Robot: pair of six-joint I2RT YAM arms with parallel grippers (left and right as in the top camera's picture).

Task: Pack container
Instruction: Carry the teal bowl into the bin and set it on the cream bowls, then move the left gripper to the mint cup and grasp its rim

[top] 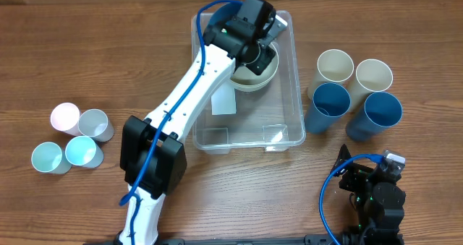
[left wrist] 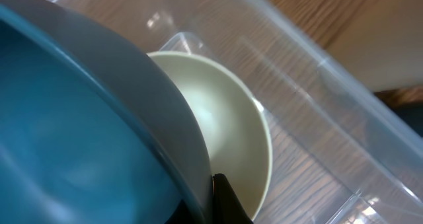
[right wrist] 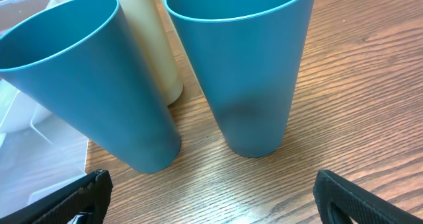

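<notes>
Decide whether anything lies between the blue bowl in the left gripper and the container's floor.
Yes. A cream bowl sits upright in the container, beneath the blue bowl that the left gripper holds. Lowered straight, the blue bowl would probably land in the cream bowl, not on the floor.

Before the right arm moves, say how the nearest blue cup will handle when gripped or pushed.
The blue cup stands tall on a narrow base, so a high push would probably tip it. Its thin rim suggests light plastic that may flex. Smooth tapered walls could slip.
</notes>
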